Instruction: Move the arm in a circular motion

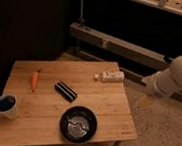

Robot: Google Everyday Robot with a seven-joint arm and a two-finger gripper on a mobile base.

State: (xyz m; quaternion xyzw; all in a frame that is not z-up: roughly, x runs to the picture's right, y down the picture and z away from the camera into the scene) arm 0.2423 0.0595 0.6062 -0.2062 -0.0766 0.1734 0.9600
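Observation:
The arm [177, 79], glossy white with thick rounded segments, reaches in from the right edge and hangs beyond the right side of the wooden table [106, 102]. Its lower end points down over the floor, where the gripper [145, 99] shows only as a faint tan tip. Nothing shows in the gripper. The arm is not above any of the things on the table.
On the table lie an orange carrot [34, 79], a black oblong object [66, 91], a dark round bowl [79, 125], a white mug [5, 104] and a small white object [109, 76]. A low metal rail [113, 42] and dark shelving stand behind.

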